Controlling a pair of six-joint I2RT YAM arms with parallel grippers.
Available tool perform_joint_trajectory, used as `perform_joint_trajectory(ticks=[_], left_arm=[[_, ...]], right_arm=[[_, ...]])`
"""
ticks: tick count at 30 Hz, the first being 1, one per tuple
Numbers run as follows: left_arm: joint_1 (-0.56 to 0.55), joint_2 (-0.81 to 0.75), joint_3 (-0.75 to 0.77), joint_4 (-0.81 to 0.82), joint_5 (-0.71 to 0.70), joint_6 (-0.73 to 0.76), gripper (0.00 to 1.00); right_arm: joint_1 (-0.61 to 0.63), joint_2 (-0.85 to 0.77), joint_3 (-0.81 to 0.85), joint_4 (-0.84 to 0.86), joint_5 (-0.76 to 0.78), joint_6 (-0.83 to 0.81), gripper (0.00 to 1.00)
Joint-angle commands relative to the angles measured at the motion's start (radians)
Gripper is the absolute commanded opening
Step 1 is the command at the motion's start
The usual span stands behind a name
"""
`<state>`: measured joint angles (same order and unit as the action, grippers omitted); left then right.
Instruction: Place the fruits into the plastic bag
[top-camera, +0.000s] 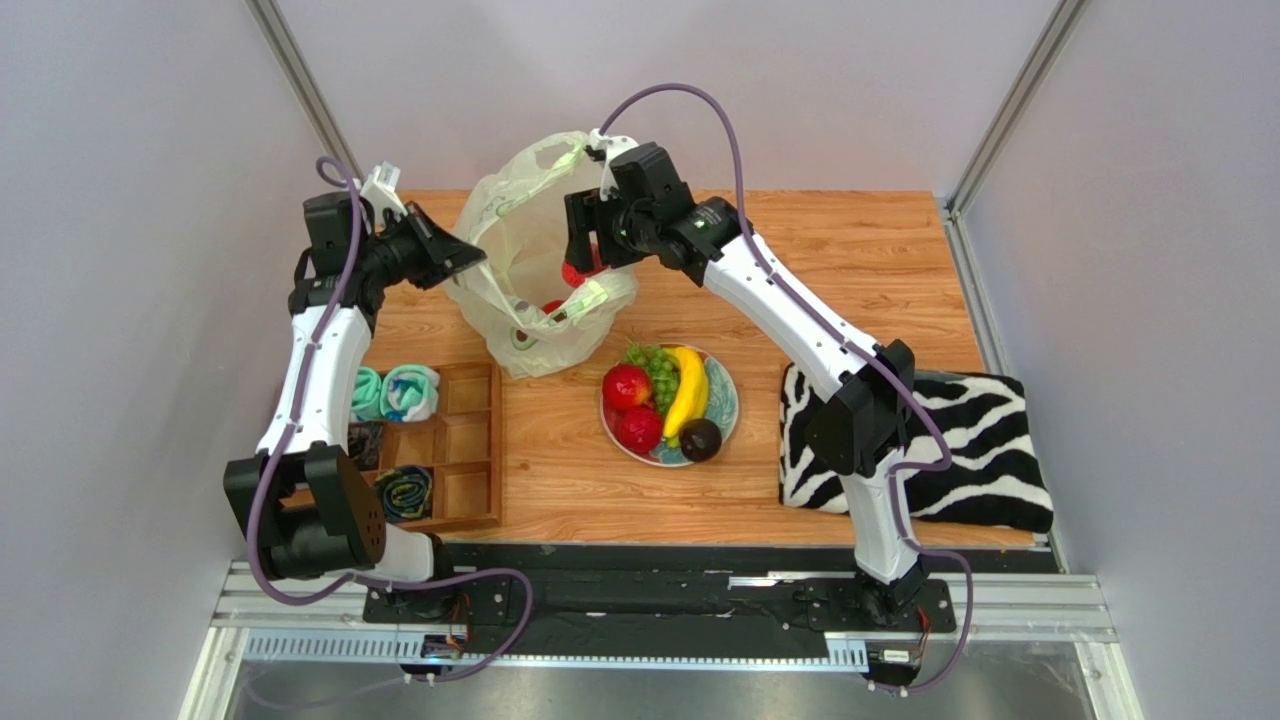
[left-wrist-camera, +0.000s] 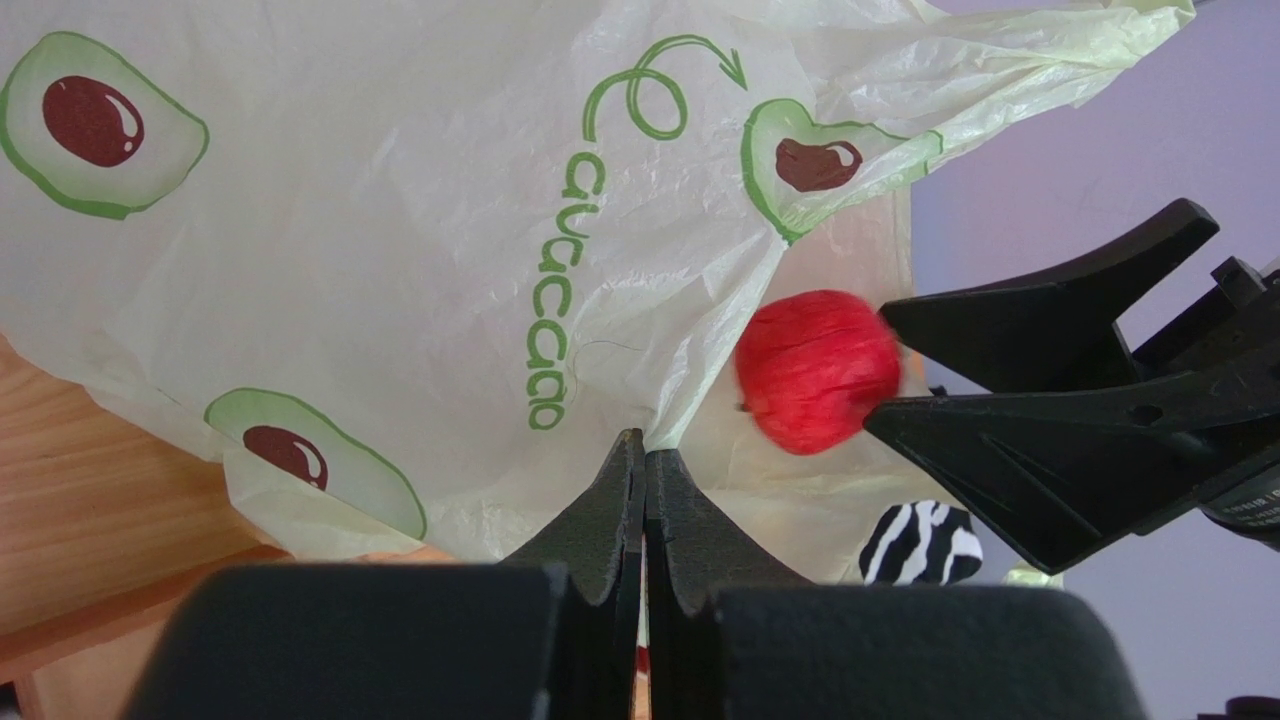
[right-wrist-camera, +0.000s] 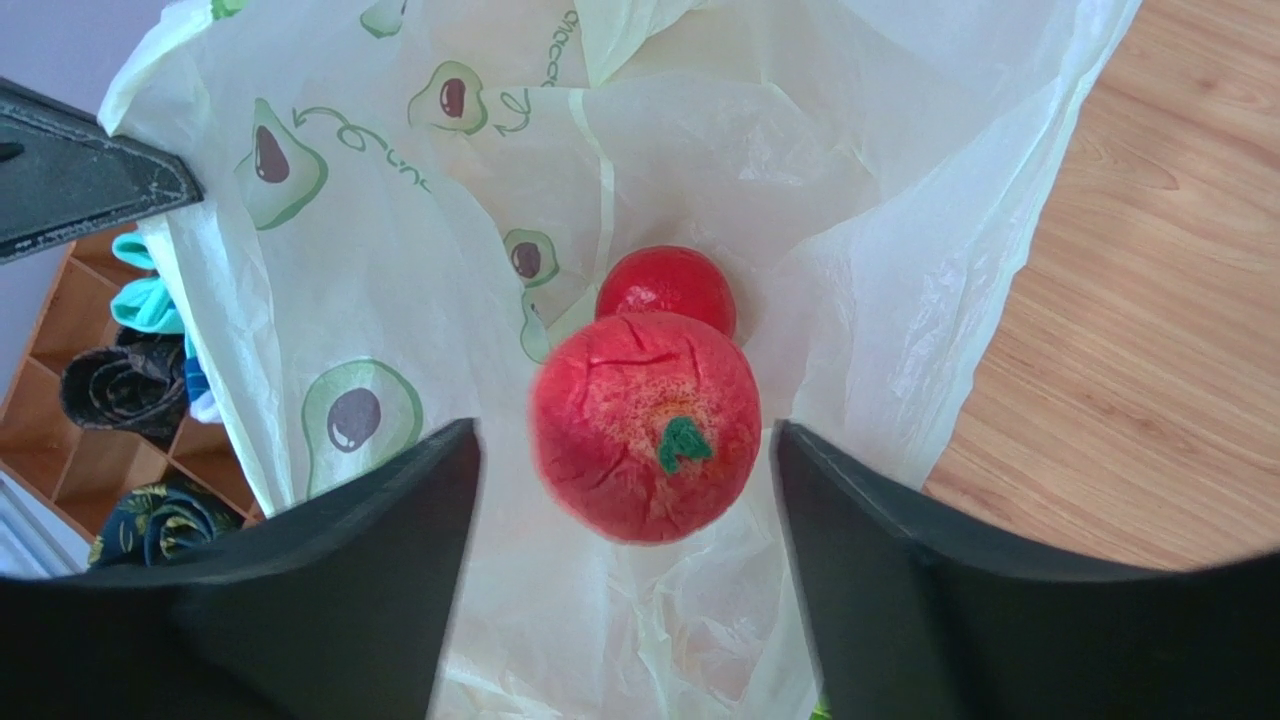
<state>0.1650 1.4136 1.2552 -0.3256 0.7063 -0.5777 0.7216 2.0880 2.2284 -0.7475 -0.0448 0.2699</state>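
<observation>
The plastic bag (top-camera: 519, 225) stands open at the back of the table. My left gripper (top-camera: 466, 258) is shut on the bag's rim (left-wrist-camera: 376, 225), its jaws pinched together on the film (left-wrist-camera: 645, 450). My right gripper (top-camera: 586, 255) is open over the bag mouth. A red round fruit (right-wrist-camera: 646, 425) sits between its spread fingers, touching neither, and also shows in the left wrist view (left-wrist-camera: 816, 371). A second red fruit (right-wrist-camera: 666, 285) lies inside the bag. On the plate (top-camera: 724, 393) lie a banana (top-camera: 688, 387), grapes (top-camera: 654, 368), two red fruits (top-camera: 627, 387) and a dark oval fruit (top-camera: 700, 440).
A wooden compartment tray (top-camera: 466, 435) with rolled teal cloths (top-camera: 394, 393) stands at the left front. A zebra-striped cloth (top-camera: 932, 435) lies at the right front. The right arm reaches across the table above the plate.
</observation>
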Motion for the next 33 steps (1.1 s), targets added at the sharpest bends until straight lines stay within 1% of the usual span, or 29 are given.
perform_joint_trajectory(ticks=[1, 4, 16, 22, 25, 26, 28, 32, 33], left_arm=[[-0.002, -0.045, 0.001, 0.01, 0.024, 0.001, 0.0], [-0.002, -0.045, 0.001, 0.01, 0.024, 0.003, 0.0], [-0.002, -0.045, 0.004, 0.011, 0.024, 0.001, 0.0], [-0.002, -0.041, 0.001, 0.011, 0.021, 0.001, 0.0], [-0.002, -0.041, 0.0, 0.008, 0.021, 0.002, 0.0], [-0.002, -0.042, 0.0, 0.008, 0.021, 0.004, 0.0], [-0.002, -0.045, 0.0, 0.003, 0.016, 0.01, 0.0], [-0.002, -0.048, -0.007, 0.0, 0.012, 0.01, 0.0], [-0.002, -0.05, -0.007, 0.002, 0.012, 0.012, 0.0]], right_arm=[[0.004, -0.009, 0.045, 0.017, -0.003, -0.008, 0.83], [0.002, -0.016, 0.037, 0.019, -0.004, -0.006, 0.84], [0.006, -0.051, 0.02, 0.057, -0.009, 0.003, 0.81], [0.006, -0.157, -0.004, 0.083, -0.023, 0.023, 0.8], [0.002, -0.244, -0.081, 0.099, 0.019, 0.018, 0.8], [-0.001, -0.267, -0.132, 0.102, 0.037, 0.017, 0.8], [-0.013, -0.328, -0.189, 0.103, 0.043, 0.02, 0.79], [-0.048, -0.423, -0.355, 0.106, 0.097, 0.046, 0.79], [-0.065, -0.442, -0.433, 0.108, 0.102, 0.069, 0.79]])
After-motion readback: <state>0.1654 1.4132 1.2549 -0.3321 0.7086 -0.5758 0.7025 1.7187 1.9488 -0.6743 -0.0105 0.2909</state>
